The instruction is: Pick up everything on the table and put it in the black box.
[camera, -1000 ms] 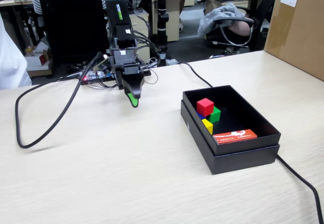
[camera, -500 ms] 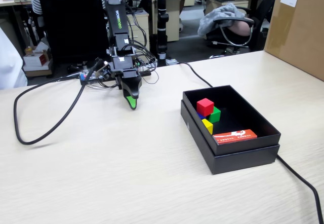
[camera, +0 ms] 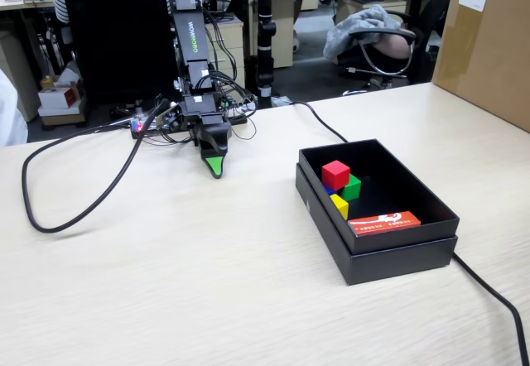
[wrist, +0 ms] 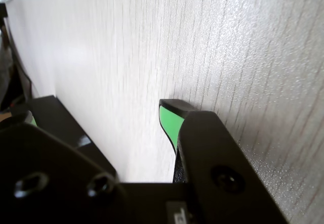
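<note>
Bright, even office light, soft shadows only. Fixed view sharp. Wrist view washed out by glare on surface (wrist: 126,46) at left; tool (wrist: 174,125) blurred, close up.

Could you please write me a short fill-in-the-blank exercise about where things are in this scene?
1. The red cube sits on top of the other cubes inside the black ____.
2. The flat orange-red card lies in the box beside the ____ cube.
3. The gripper points down over bare ____, holding nothing.
4. The number of cubes left out on the table is ____.

Missing words: box; yellow; table; zero
</note>
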